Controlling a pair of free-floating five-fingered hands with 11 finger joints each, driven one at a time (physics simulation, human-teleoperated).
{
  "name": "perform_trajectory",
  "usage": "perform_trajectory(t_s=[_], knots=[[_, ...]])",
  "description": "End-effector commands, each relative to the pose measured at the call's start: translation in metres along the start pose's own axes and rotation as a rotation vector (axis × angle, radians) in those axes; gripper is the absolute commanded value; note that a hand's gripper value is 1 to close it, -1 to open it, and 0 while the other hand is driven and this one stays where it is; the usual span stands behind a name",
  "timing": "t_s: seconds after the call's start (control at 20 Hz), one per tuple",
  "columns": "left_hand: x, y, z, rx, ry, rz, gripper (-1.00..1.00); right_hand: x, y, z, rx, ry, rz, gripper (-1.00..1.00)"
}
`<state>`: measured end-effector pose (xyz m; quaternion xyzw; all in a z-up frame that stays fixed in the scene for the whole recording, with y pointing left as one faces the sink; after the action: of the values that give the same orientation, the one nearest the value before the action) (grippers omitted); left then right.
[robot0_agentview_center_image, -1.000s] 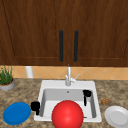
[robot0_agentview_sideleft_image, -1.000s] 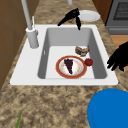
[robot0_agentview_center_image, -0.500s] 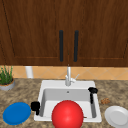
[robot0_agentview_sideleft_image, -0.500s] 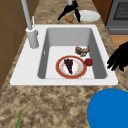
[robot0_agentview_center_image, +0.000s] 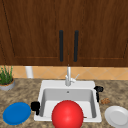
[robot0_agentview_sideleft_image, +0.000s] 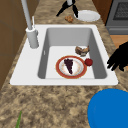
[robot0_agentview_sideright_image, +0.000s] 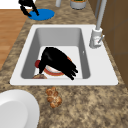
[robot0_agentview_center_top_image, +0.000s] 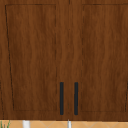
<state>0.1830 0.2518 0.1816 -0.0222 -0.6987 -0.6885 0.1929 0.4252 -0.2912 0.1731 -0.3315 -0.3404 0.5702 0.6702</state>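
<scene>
Front view, nearest first: a red ball (robot0_agentview_center_image: 67, 114) floats close to the camera, hiding much of the basin. Left of it, the left hand (robot0_agentview_center_image: 35, 106) hangs over the sink's left rim, beside a blue plate (robot0_agentview_center_image: 16, 113) on the desk (robot0_agentview_center_image: 25, 92). At the right, a white plate (robot0_agentview_center_image: 117, 116) lies on the desk, with a small brown pastry (robot0_agentview_center_image: 105, 101) just behind it. The right hand (robot0_agentview_center_image: 98, 90) hovers above the sink's right rim, close to the pastry, fingers pointing down. Farther back stands the faucet (robot0_agentview_center_image: 68, 77), then a potted plant (robot0_agentview_center_image: 6, 79) at far left and a white cup (robot0_agentview_center_image: 29, 72) against the tiled wall; above are wooden cabinet doors (robot0_agentview_center_image: 35, 30) with two dark handles (robot0_agentview_center_image: 61, 45). Left side view: blue plate at the near corner, left hand (robot0_agentview_sideleft_image: 119, 58) at the right edge with fingers loosely spread, holding nothing. In the basin a red-rimmed plate (robot0_agentview_sideleft_image: 71, 67) carries a bunch of dark grapes; a small red fruit (robot0_agentview_sideleft_image: 88, 62) touches its rim and a brownish piece of food (robot0_agentview_sideleft_image: 82, 50) lies just beyond. Farther off, the right hand (robot0_agentview_sideleft_image: 67, 7) hangs above the desk with fingers straight and splayed, empty, the pastry just beneath and the white plate beside it. Right side view: right hand (robot0_agentview_sideright_image: 58, 62) large over the basin, fingers extended.
</scene>
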Motion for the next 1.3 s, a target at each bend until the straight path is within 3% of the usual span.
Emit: perform_trajectory(t_s=[0.0,0.25,0.45,0.55,0.7,0.8,0.9,1.05,1.25], knots=[[0.0,0.0,0.0,0.0,0.0,0.0,0.0,-0.02,0.0,-0.008,0.067,0.03,0.074,-1.0],[0.0,0.0,0.0,0.0,0.0,0.0,0.0,-0.048,-0.006,-0.014,0.088,0.034,0.084,-1.0],[0.0,0.0,0.0,0.0,0.0,0.0,0.0,-0.073,-0.004,-0.021,0.065,0.01,0.05,-1.0],[0.0,0.0,0.0,0.0,0.0,0.0,0.0,-0.082,0.0,-0.025,0.062,0.013,0.056,-1.0],[0.0,0.0,0.0,0.0,0.0,0.0,0.0,-0.078,0.01,-0.034,0.029,0.049,0.072,-1.0],[0.0,0.0,0.0,0.0,0.0,0.0,0.0,-0.071,0.013,-0.044,0.019,0.121,0.064,-1.0],[0.0,0.0,0.0,0.0,0.0,0.0,0.0,-0.076,0.016,-0.046,0.007,0.189,0.023,-1.0],[0.0,0.0,0.0,0.0,0.0,0.0,0.0,-0.079,0.024,-0.055,0.026,0.261,0.009,-1.0],[0.0,0.0,0.0,0.0,0.0,0.0,0.0,-0.09,0.045,-0.065,-0.014,0.283,0.02,-1.0]])
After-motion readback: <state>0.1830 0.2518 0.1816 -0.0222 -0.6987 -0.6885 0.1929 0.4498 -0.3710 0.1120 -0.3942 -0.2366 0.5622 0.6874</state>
